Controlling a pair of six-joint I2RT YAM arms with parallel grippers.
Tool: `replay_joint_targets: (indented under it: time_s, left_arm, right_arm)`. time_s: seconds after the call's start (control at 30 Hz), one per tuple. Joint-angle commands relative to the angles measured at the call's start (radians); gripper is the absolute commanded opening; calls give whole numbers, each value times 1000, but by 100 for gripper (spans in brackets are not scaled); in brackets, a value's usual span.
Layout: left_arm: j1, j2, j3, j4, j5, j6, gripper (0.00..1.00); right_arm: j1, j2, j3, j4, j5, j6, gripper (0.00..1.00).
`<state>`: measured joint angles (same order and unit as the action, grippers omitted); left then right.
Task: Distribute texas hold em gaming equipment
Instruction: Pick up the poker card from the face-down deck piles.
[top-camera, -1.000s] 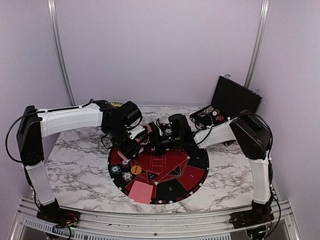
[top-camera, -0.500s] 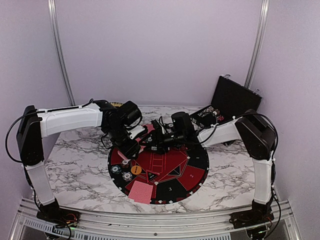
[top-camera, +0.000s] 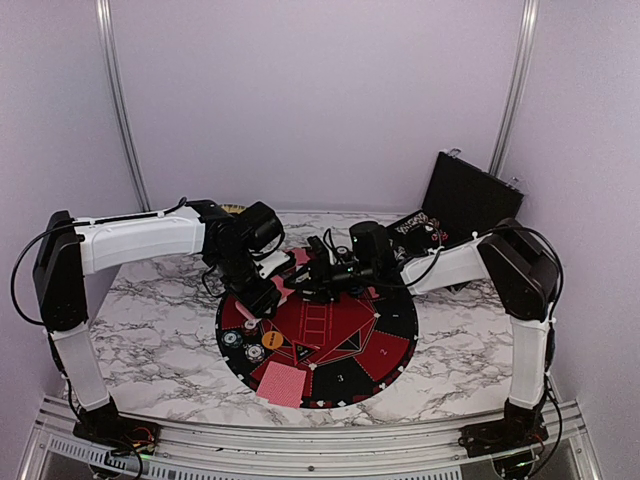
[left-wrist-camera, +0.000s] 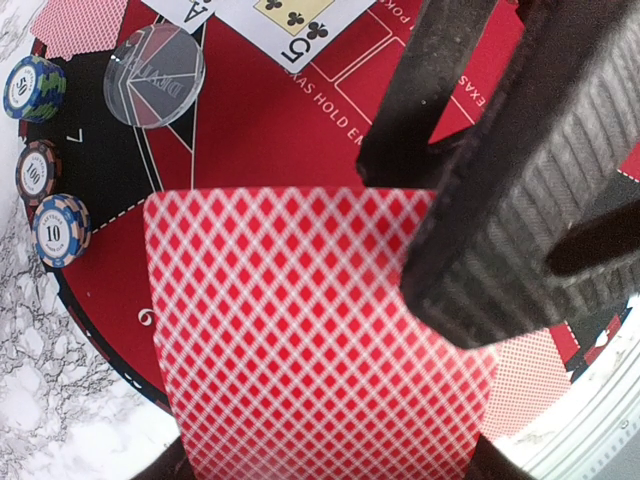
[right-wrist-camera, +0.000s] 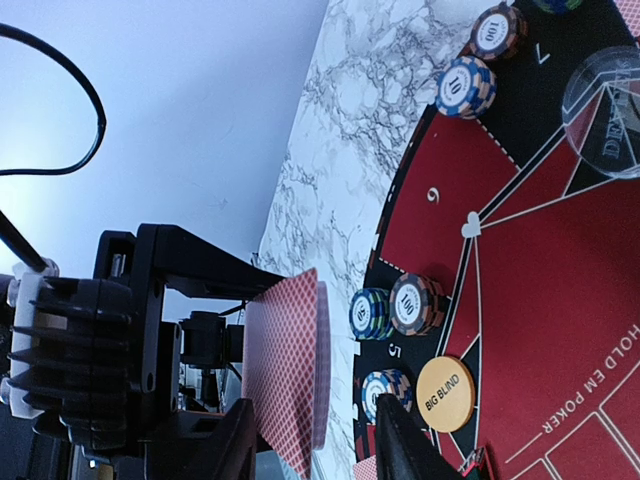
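Where the two arms meet: over the far part of the round mat (top-camera: 395, 322), fingertips close together.
Left gripper (top-camera: 266, 298): clamped on the held cards (left-wrist-camera: 300, 330), a stack of pink-red-backed playing cards gripped by its side edges above the mat.
Right gripper (right-wrist-camera: 315, 408): jaws stand either side of the held cards' free edge; whether they pinch a card I cannot tell.
Rim chips (left-wrist-camera: 60, 230): three small stacks marked 50, 100 and 10 along the mat's edge.
Clear disc (left-wrist-camera: 155, 62): flat on the mat, near the rim chips.
Orange disc (right-wrist-camera: 445, 395): marked BIG BLIND, just beside more chip stacks (right-wrist-camera: 415, 303).
Face-up cards (left-wrist-camera: 290, 20): on the red centre, one a five of clubs.
Face-down cards (top-camera: 281, 383): on the mat's near edge.
Black case (top-camera: 470, 195): open, at the far right of the marble table (top-camera: 150, 340).
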<state>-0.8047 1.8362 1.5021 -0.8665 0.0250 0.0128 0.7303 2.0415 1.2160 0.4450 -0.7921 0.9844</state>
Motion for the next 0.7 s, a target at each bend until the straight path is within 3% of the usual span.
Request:
replay_joint_targets:
  time_s: [0.0, 0.67]
  left_arm:
    - [4, -13, 8, -8, -8, 12, 25]
    - [15, -23, -3, -7, -7, 13, 25]
  right_arm:
    - [-2, -31, -1, 41, -4, 11, 37]
    - [0, -28, 11, 35, -12, 11, 0]
